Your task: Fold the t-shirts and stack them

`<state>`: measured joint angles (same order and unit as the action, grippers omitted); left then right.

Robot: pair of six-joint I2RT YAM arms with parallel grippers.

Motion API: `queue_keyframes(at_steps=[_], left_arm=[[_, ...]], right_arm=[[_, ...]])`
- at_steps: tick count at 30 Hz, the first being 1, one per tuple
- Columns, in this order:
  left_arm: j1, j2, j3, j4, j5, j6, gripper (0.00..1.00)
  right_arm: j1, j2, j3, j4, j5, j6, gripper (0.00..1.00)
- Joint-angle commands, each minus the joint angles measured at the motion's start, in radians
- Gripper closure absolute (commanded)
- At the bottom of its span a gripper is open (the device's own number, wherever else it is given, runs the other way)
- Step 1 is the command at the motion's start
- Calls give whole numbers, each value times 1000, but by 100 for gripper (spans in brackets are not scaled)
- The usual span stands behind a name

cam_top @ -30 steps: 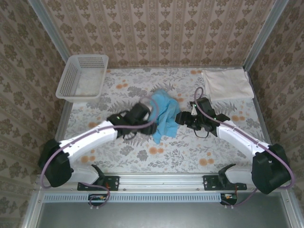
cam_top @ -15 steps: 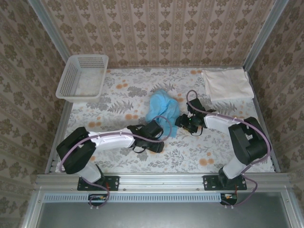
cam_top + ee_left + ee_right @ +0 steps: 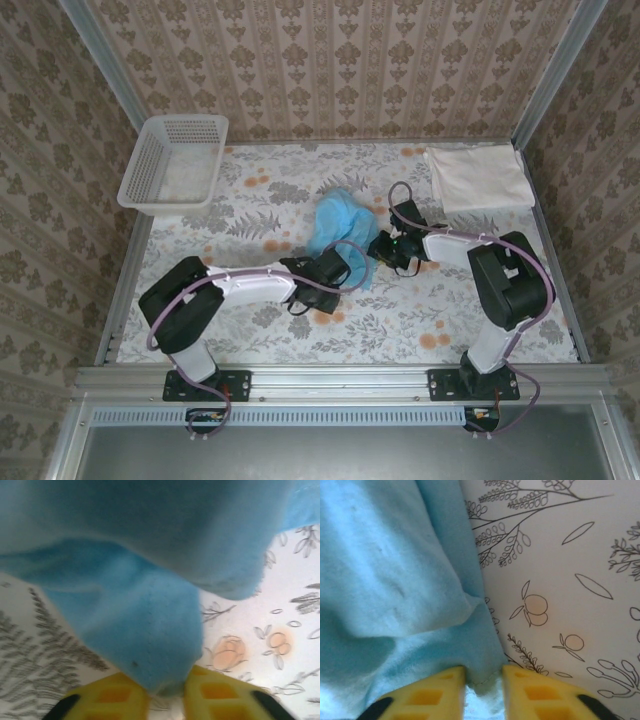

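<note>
The light blue t-shirt [image 3: 340,218] is lying crumpled mid-tabletop [image 3: 250,320]. The left end effector [image 3: 166,692] is clamping a near fold, and the right end effector [image 3: 484,680] is pinching the hem. Being soft, light cloth, it will likely sag, so hemmed edges are looking safest to hold.

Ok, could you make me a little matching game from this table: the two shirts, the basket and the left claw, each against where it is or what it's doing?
Things:
1. light blue t-shirt
2. cream-white t-shirt
3. white mesh basket
4. left claw

Descriptions:
A. standing in the far left corner
B. pinching a fold of blue cloth
C. lying flat in the far right corner
D. crumpled in the middle

Pairs: 1-D, 2-C, 3-A, 4-B
</note>
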<state>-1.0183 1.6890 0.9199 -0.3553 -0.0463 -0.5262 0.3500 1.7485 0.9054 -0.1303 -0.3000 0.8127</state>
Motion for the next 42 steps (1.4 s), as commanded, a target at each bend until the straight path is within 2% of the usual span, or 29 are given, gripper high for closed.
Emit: queue_keyframes(at_steps=[1,3,8,12,20,28,30,35,39,42], left_arm=[[12,15,4,34,-21,12,94],[13,1,4,35,-34,15,100],[14,-97,-16,36,-81,34,100],[21,-231,-38,43,-134,56,100],[73,-540,-20,0,-204,103,100],[102,-838,188,-82,-295,224,100],[101,-892,241,-80,-282,256,100],[101,-969,381,-88,-170,349,100],[101,-961,518,-120,-82,384,100],[101,-925,599,-129,-67,393,100]], right_arm=[[-2,35,33,-12,-15,-6,80],[-2,32,35,-16,-7,-10,84],[-5,-31,17,-13,-13,-22,100],[-12,-151,-20,-21,-11,-31,100],[-60,-479,-21,-189,2,-89,100],[-111,-820,142,-335,80,-174,100],[-109,-870,201,-350,94,-193,100],[-109,-957,366,-371,118,-230,100],[-111,-985,487,-361,100,-237,100],[-109,-976,562,-362,86,-237,100]])
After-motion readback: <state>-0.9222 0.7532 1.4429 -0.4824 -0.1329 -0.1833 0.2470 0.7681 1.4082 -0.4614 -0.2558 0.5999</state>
